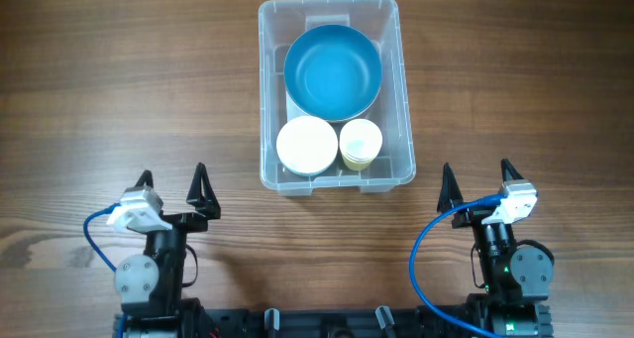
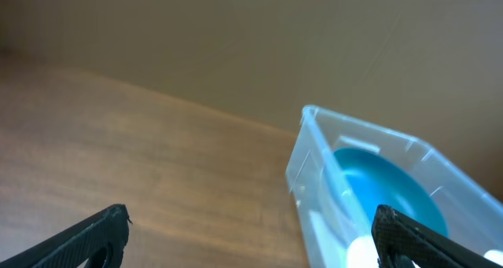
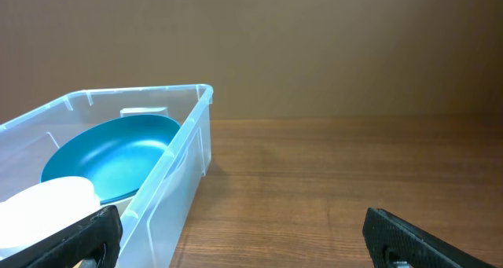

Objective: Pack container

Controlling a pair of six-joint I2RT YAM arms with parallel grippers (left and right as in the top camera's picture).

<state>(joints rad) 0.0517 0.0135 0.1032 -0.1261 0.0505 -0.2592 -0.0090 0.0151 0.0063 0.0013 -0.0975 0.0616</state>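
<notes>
1. The container stands on the table, ahead of both grippers: forward and to the right of the left gripper, forward and to the left of the right gripper.
2. Neither gripper touches it; each sits short of its near wall and off to one side.
3. Inside, the large bowl lies at the end farthest from the grippers.
4. The small bowl lies at the near end, on the left gripper's side.
5. The cup lies just beside the small bowl, on the right gripper's side.
6. The grippers are well apart from each other.
</notes>
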